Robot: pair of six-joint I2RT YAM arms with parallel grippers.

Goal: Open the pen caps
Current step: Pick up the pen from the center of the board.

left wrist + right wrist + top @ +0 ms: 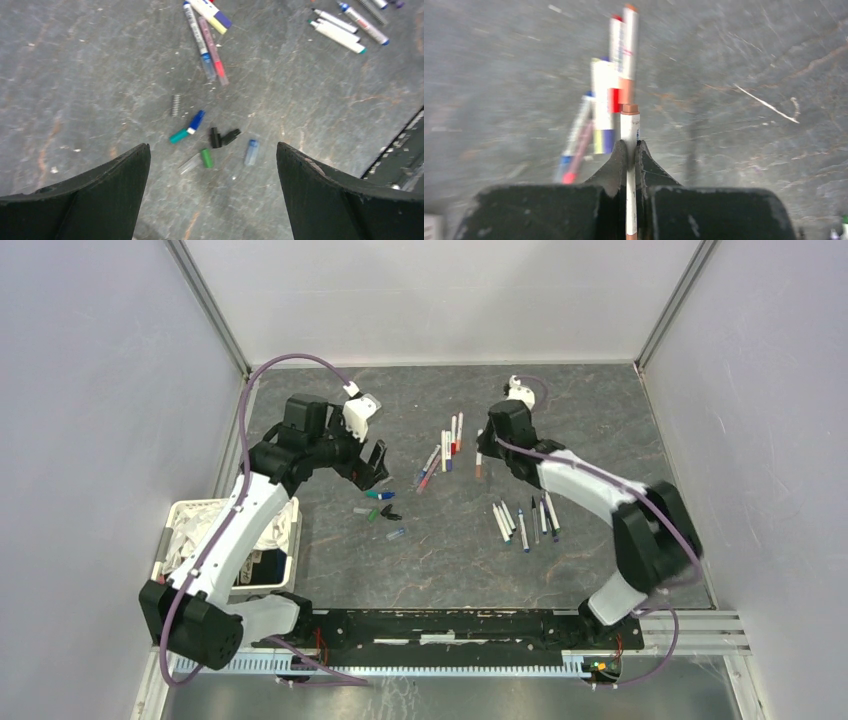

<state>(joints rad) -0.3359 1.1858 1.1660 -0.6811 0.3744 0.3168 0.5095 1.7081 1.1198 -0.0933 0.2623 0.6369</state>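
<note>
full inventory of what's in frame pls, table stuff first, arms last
held pen: 1, white barrel, brown cap, in the right gripper
middle pens: about six, white, mixed coloured ends, table centre
right-hand pens: about eight, white, coloured ends, near the right arm
loose caps: about seven, blue, teal, black, green, clear, under the left gripper
ribbed pen cap: 1, clear greyish, beside the caps
basket: 1, white, left table edge
table: 1, dark grey
left gripper: jaws open, empty
right gripper: jaws shut on held pen
</note>
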